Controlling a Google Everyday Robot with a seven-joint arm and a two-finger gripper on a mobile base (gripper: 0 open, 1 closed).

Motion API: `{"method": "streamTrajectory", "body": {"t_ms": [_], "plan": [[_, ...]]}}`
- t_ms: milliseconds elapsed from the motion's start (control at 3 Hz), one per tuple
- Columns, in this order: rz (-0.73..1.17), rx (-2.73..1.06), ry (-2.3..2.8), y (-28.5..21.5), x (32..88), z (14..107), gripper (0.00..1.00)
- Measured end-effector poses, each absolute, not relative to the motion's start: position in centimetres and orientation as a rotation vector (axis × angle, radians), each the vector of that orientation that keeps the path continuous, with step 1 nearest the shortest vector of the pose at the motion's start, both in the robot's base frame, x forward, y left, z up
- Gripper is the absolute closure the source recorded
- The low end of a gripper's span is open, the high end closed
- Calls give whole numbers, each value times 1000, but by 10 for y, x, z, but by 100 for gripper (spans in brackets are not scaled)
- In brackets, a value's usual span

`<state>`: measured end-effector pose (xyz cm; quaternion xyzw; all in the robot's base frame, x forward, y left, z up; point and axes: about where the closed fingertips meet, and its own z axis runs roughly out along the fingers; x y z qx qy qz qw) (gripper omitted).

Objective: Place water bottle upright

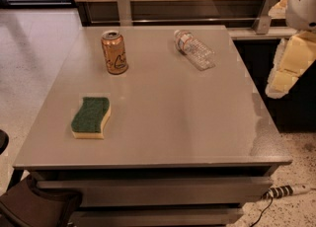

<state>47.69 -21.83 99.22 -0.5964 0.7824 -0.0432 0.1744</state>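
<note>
The water bottle (194,49) is clear and ribbed, with a white-and-red label band. It lies on its side at the far right of the grey table (173,122), its neck pointing to the far left. My gripper (285,68), white and pale yellow, hangs off the table's right edge. It is to the right of the bottle, apart from it and holding nothing.
An orange-gold drink can (114,52) stands upright at the far left. A green-and-yellow sponge (91,117) lies at the near left. A wooden wall with metal brackets (123,5) runs behind the table. A power strip (286,190) lies on the floor at the lower right.
</note>
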Motion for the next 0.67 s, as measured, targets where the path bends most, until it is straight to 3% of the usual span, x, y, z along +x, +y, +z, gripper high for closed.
{"method": "streamTrajectory", "body": {"t_ms": [667], "plan": [[-33,-1466,2448,-211,594,969,0]]}}
